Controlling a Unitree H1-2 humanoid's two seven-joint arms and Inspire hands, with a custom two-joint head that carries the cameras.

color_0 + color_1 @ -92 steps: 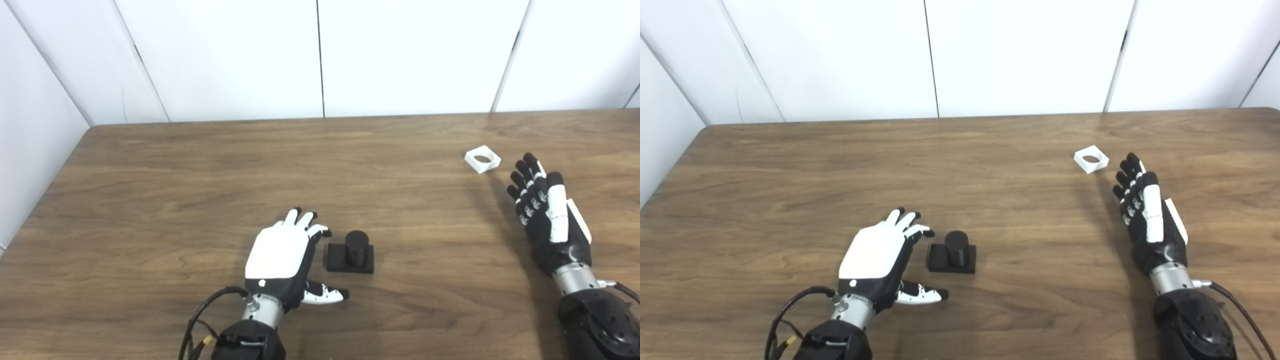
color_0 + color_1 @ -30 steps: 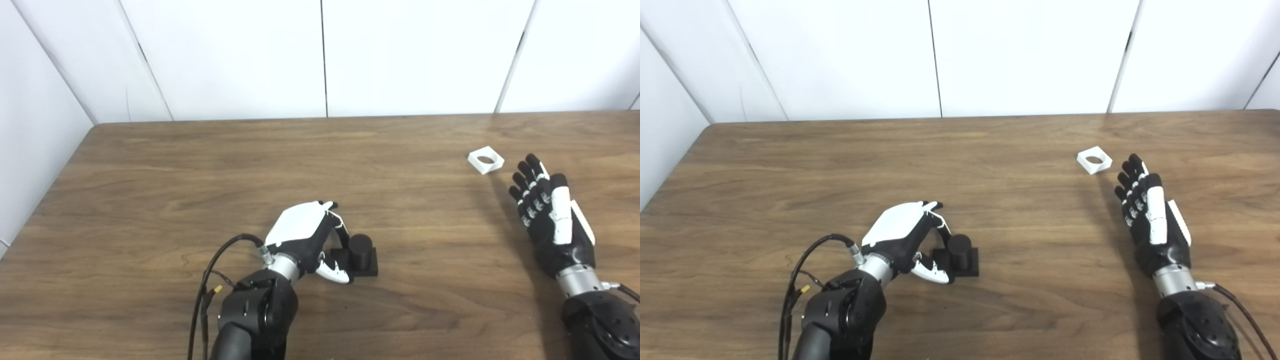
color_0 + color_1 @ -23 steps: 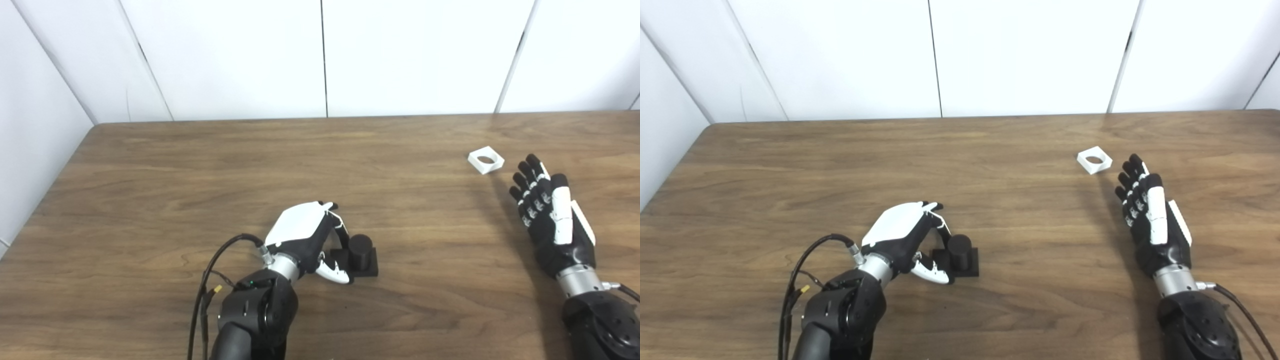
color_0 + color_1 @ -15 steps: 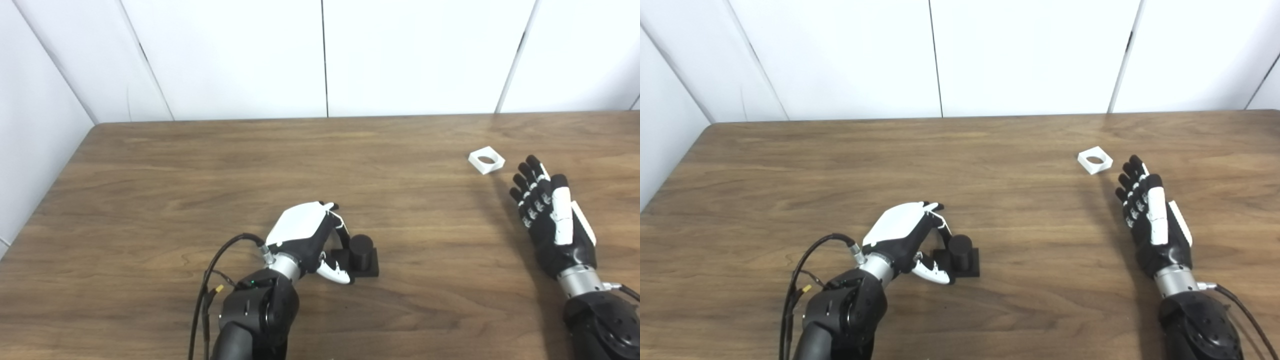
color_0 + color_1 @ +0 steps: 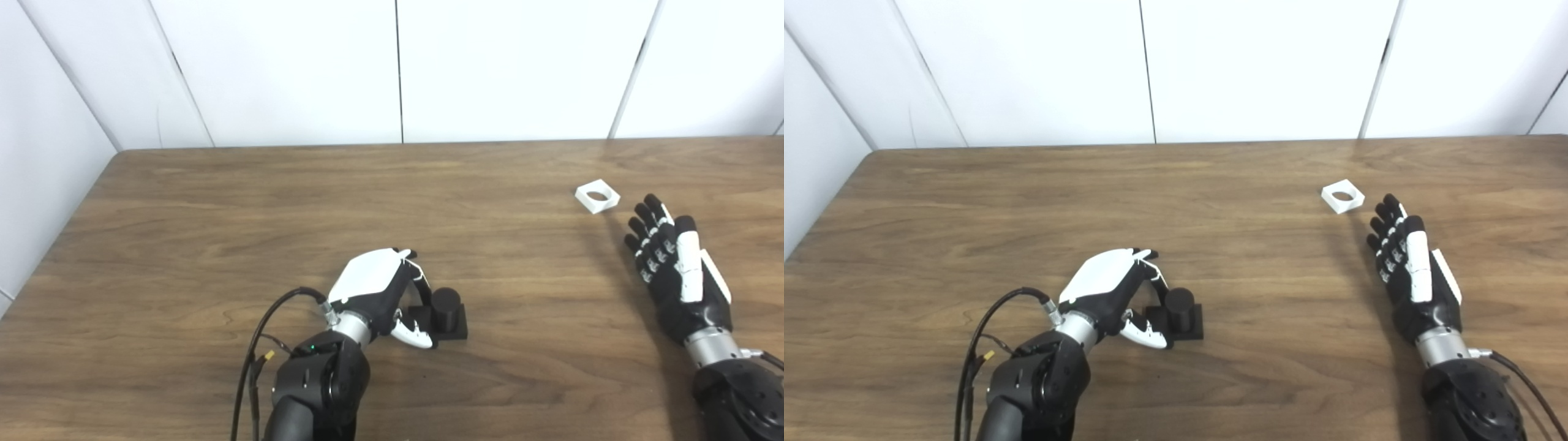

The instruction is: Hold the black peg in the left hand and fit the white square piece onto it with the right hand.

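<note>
Fingers of the left hand (image 5: 375, 288) curl against the square base of the peg (image 5: 446, 309) at lower centre, apparently to clamp it, though a firm grip cannot be told. Right of centre the right hand (image 5: 677, 269) lies empty, fingers apart and extended toward the white piece (image 5: 596, 196), which sits flat just beyond, untouched, hole up, ready for pickup.

no readable text, labels or numbers anywhere

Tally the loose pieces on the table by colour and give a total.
Black: 1, the black peg on its square base, at the left hand.
White: 1, the white square piece, lying apart from the right hand.
Total: 2
</note>
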